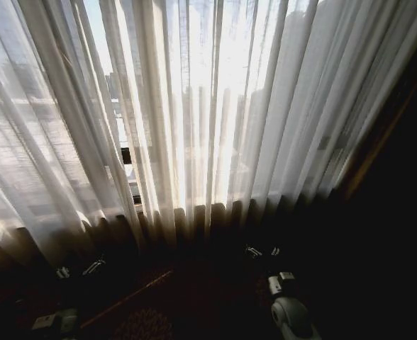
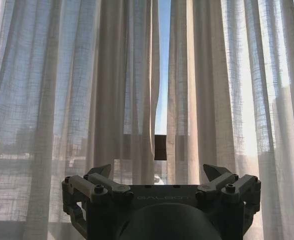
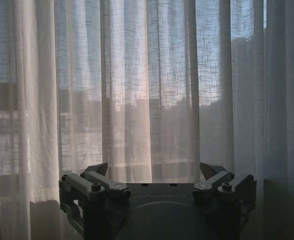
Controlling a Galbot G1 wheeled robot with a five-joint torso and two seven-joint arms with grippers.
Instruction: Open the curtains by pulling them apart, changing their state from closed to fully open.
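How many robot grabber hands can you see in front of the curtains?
2. The left gripper sits low on the left, the right gripper low on the right, both open before the curtains.

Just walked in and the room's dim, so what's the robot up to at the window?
The robot faces the sheer white curtains, which hang almost closed, with a narrow gap between two panels in the left wrist view. Both arms are low in front of the fabric: the left gripper points at that gap with fingers open, and the right gripper faces unbroken fabric, also open. Neither holds any cloth yet. A dark drape hangs at the right.
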